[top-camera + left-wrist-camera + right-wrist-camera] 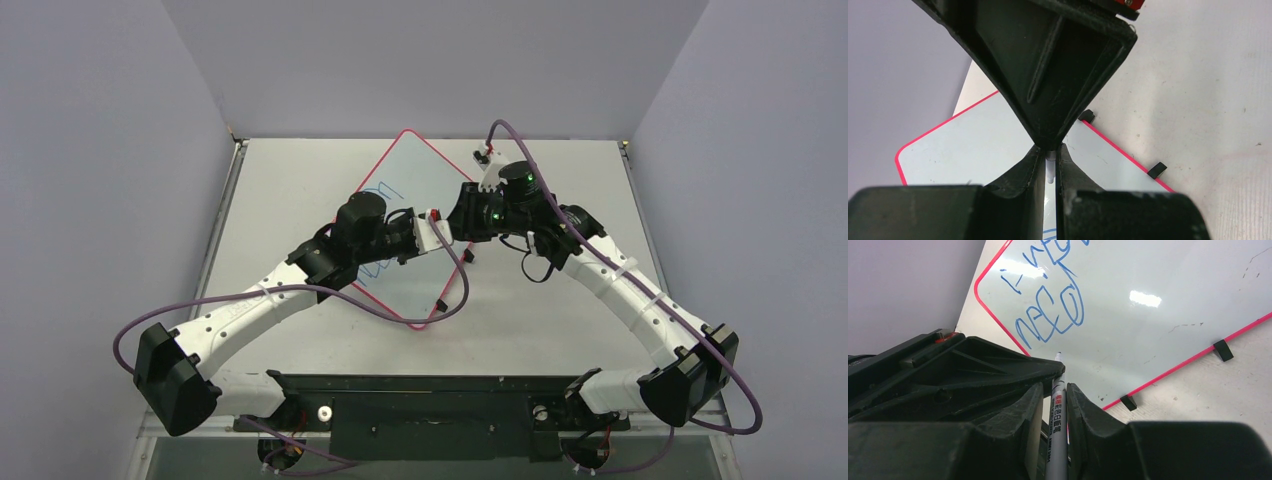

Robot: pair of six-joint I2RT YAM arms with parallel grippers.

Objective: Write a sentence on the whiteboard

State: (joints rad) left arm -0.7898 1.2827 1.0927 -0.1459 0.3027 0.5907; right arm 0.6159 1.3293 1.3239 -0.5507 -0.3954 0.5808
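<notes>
The whiteboard (pixel 420 170) lies at an angle on the table, red rimmed, under both grippers. Blue handwritten words of the sentence (pixel 1050 315) stand in two rows near its left corner; in the top view the sentence (pixel 385 190) is partly hidden by the left arm. A grey marker (pixel 1057 415) with printed lettering points at the board. My right gripper (pixel 1056 386) is part open around its barrel. My left gripper (pixel 1050 150) is shut on the marker's thin white end (pixel 1049 167). The two grippers meet nose to nose, the left gripper (pixel 437 232) against the right gripper (pixel 462 215).
Small black clips (pixel 1223 350) (pixel 1128 402) sit on the board's red rim beside the grey table (pixel 560 300). Purple cables (pixel 300 295) loop from both arms, the left arm's over the board's near corner. Grey walls close in the table at the back and both sides.
</notes>
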